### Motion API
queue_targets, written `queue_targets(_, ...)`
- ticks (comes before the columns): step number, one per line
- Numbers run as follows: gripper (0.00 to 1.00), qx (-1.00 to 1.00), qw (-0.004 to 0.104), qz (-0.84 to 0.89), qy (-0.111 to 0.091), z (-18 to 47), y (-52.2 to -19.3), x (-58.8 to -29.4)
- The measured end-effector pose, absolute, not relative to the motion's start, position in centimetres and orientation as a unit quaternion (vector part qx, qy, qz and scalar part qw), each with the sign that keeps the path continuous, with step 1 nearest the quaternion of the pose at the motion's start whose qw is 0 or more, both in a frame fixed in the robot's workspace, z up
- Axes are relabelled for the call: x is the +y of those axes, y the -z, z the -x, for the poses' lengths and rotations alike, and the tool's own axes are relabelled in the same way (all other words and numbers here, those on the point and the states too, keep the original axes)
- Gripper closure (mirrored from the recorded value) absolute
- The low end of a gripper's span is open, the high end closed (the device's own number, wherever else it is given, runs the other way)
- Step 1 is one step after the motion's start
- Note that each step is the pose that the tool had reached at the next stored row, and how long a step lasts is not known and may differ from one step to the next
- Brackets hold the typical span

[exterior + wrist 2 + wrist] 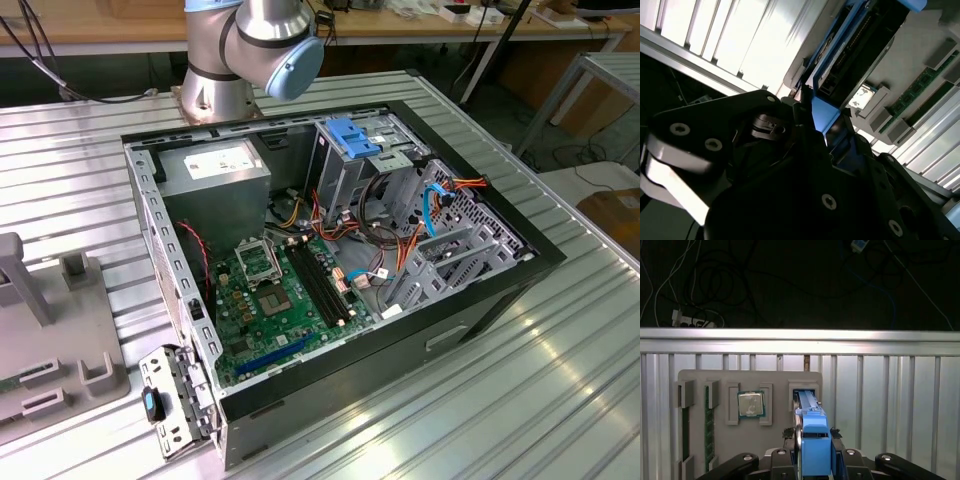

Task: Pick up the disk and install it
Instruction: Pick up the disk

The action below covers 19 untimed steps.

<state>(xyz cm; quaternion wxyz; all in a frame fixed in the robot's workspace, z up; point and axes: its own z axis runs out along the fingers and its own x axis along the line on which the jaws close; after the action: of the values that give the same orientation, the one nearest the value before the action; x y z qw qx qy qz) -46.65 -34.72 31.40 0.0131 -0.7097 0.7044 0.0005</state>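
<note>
Grey tray [775, 380] is holding parts in its slots: CPU [750, 404] lying flat in one pocket, RAM stick [709, 425] sitting edge-up nr the tray's side, and the disk [814, 437] standing on edge in the slot beside the CPU. Open PC case [480, 300] is lying on the ribbed metal table [560, 380], w/ mobo [270, 300], PSU [215, 170] and blue-topped drive cage [350, 140] inside. Arm [250, 50] is standing w/ its base behind the case. Gripper [811, 432] is reaching over the tray, its fingers [788, 432] pressing both sides of the disk's near end, i.e. clamping it. Disk is showing bright blue rails and a dark edge in both wrist views.
</note>
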Motion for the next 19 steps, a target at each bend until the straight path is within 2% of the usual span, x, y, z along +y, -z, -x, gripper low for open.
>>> queue_targets(19,0.64,0.703,0.013,0.711,-0.001,46.65,-32.37,-34.72)
